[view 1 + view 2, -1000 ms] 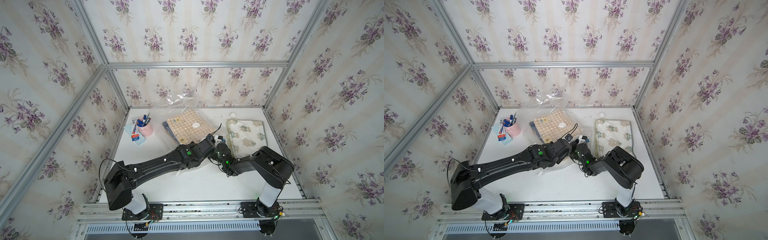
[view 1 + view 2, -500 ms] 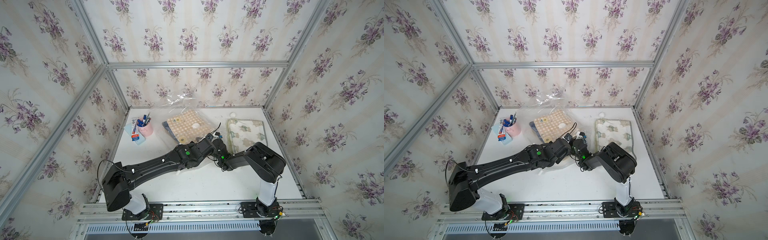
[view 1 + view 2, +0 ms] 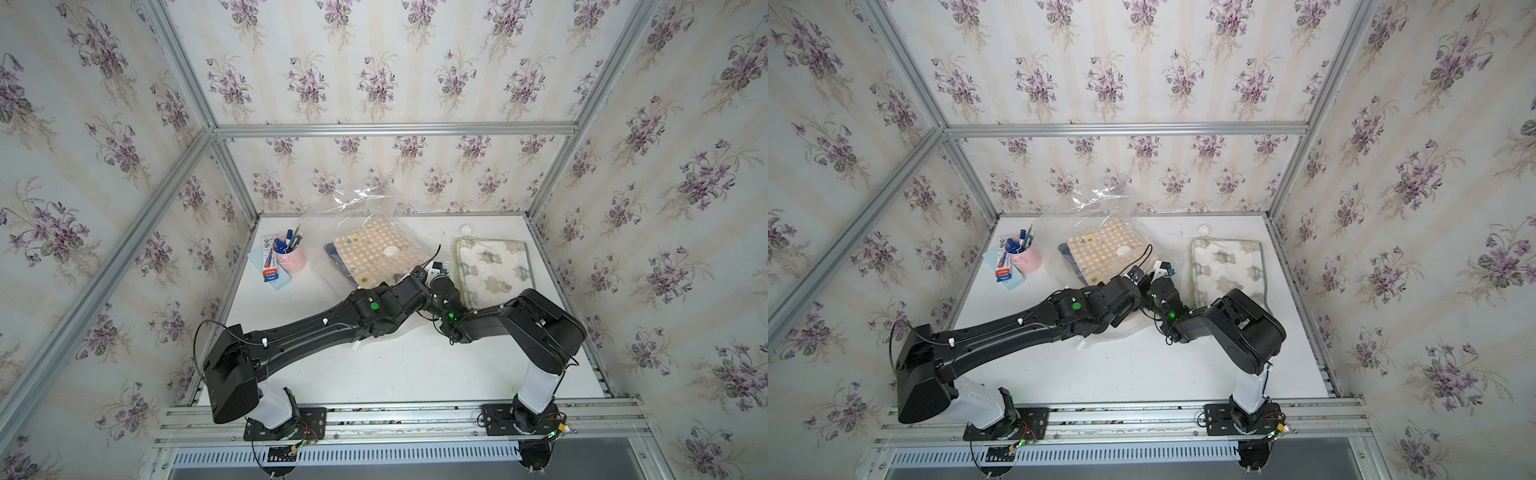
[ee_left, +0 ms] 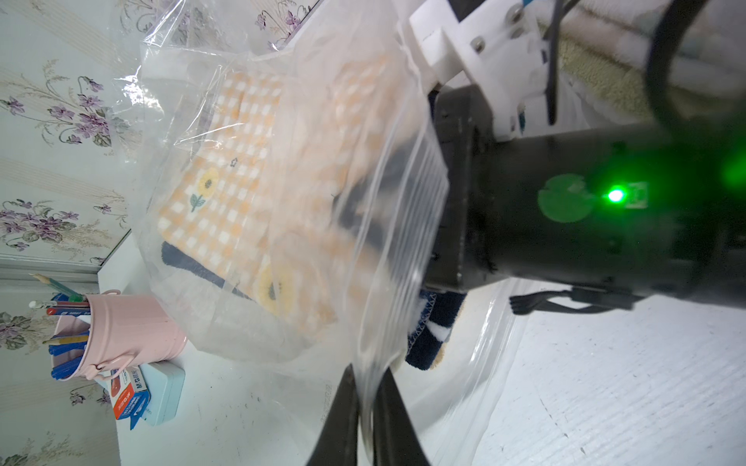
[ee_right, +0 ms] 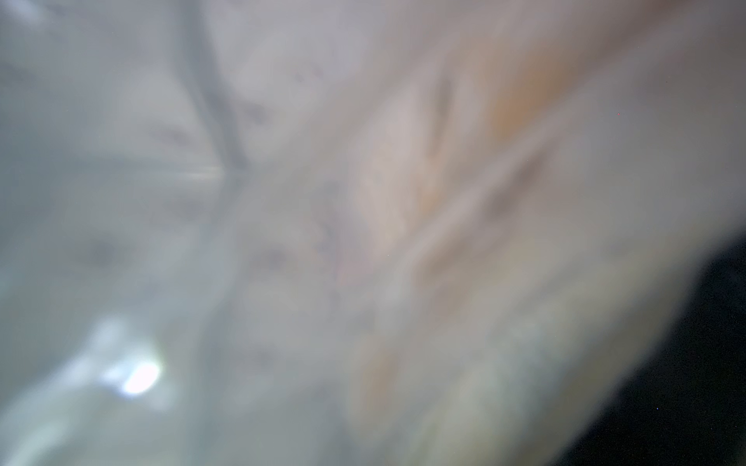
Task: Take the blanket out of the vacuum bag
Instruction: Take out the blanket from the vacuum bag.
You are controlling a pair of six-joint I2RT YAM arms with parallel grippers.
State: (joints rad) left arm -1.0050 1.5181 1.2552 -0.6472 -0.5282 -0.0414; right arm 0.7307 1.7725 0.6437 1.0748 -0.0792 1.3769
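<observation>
— Where's the blanket (image 4: 226, 201)?
— Inside the bag (image 4: 242, 335), soft and light. My left gripper (image 4: 365, 397) pinches the slick film at its mouth; my right gripper (image 4: 359, 210) is closed inside (a cloth fold's the hold; caught? can't tell)

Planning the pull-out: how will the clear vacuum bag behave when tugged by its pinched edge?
Probably floppy: the vacuum bag is thin, creased film draped over the checked blanket. Likely light, so it may drag along with the blanket unless the left gripper, pinching its edge, holds firm. Its glossy surface looks slippery; the pinch might slide.
</observation>
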